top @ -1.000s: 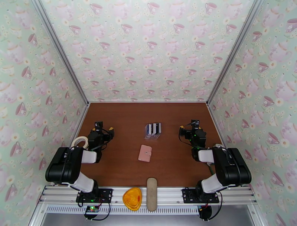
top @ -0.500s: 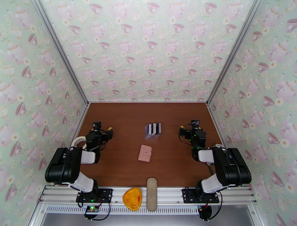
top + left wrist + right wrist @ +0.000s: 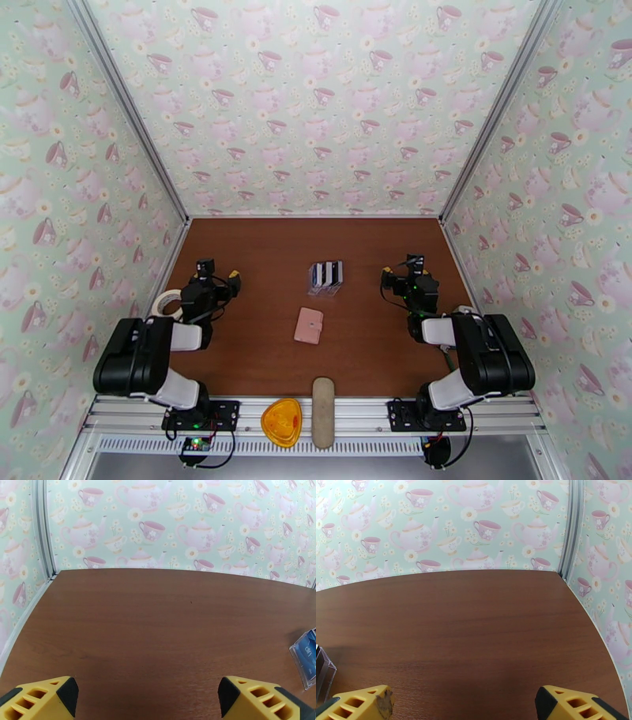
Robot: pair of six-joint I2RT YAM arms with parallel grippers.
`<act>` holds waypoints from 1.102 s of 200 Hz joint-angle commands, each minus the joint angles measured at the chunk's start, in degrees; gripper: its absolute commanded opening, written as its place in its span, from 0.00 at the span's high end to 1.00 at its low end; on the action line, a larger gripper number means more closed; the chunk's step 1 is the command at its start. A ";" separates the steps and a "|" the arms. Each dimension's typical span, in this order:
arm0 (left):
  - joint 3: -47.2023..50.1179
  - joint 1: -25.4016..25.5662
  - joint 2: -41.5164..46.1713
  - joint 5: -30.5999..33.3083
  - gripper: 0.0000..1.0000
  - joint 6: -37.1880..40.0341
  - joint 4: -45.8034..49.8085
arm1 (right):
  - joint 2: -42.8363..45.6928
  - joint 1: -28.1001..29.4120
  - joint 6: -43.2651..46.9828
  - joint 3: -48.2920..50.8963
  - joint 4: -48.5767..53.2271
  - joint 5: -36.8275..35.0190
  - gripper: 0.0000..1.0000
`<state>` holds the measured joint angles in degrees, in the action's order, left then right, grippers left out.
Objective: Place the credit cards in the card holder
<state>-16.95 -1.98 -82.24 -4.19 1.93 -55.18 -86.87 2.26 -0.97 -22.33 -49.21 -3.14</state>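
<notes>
The credit cards [image 3: 326, 273] stand as dark and light stripes in a clear upright rack at the table's middle. One bluish card [image 3: 308, 652] shows at the right edge of the left wrist view. The pale pink card holder [image 3: 309, 325] lies shut on the table, just nearer than the cards. My left gripper [image 3: 219, 275] hovers open to the left of both, its yellow fingertips [image 3: 47, 697] wide apart over bare wood. My right gripper [image 3: 400, 269] is open on the right side, nothing between its fingertips [image 3: 572, 701]. The rack's clear corner [image 3: 322, 670] shows at the left edge of the right wrist view.
A roll of white tape [image 3: 167, 301] lies by the left wall near my left arm. An orange-yellow object [image 3: 282, 421] and a long beige oval case [image 3: 322, 411] rest on the front rail. Patterned walls close in the table's left, right and far sides.
My left arm has drawn back slightly toward the near left, its gripper shifting a little left. The right arm, the cards and the card holder have stayed put.
</notes>
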 commanded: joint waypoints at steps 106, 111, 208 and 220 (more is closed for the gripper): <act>-13.96 29.92 30.39 33.11 0.00 -12.07 43.69 | 10.99 11.73 -33.68 -32.65 72.42 -23.20 0.00; -15.14 30.52 30.26 32.88 0.00 -13.30 45.72 | 11.61 14.39 -33.38 -32.38 72.57 -24.40 0.00; -19.58 33.53 26.20 9.64 0.13 -32.27 66.93 | 7.90 49.73 -40.39 -36.73 82.27 -24.55 0.00; -18.21 33.53 25.82 6.44 0.17 -33.23 66.75 | 5.74 51.61 -42.66 -37.82 83.39 -23.67 0.00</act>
<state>-37.45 31.22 -55.51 12.51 -27.55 7.97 -77.71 50.92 -38.79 -57.87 31.62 -29.93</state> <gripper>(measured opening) 0.862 0.999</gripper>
